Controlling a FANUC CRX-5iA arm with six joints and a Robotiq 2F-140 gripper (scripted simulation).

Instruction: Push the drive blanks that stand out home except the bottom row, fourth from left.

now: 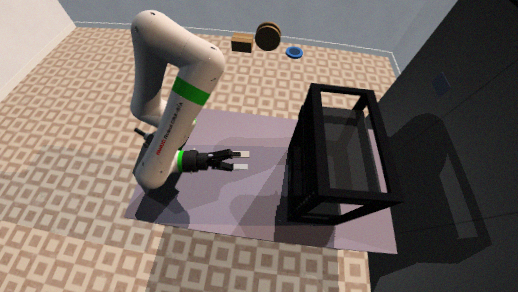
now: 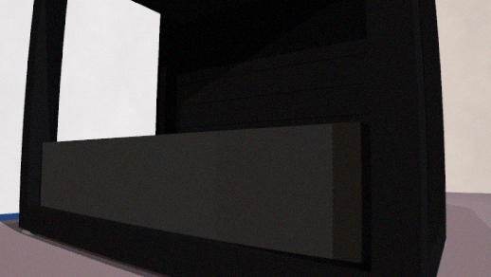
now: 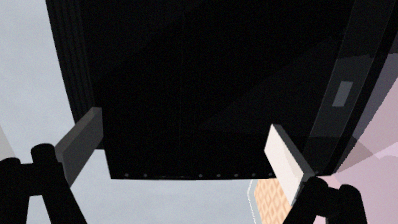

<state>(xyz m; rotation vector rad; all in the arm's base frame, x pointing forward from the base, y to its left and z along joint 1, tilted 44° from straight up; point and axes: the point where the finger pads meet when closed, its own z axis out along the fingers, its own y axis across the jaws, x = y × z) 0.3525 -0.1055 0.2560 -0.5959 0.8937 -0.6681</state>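
Blanks are too dark to pick out on the rack [image 1: 320,90] front; they sit in the chassis [image 2: 190,190], low inside the frame. Rigid sliders by my judgement, they want a straight fingertip press, not a grasp, and gentle force, since the open frame looks easy to shove on its mat [image 1: 240,220]. The gripper [image 1: 240,160] hangs spread wide and empty, facing the rack, well apart.
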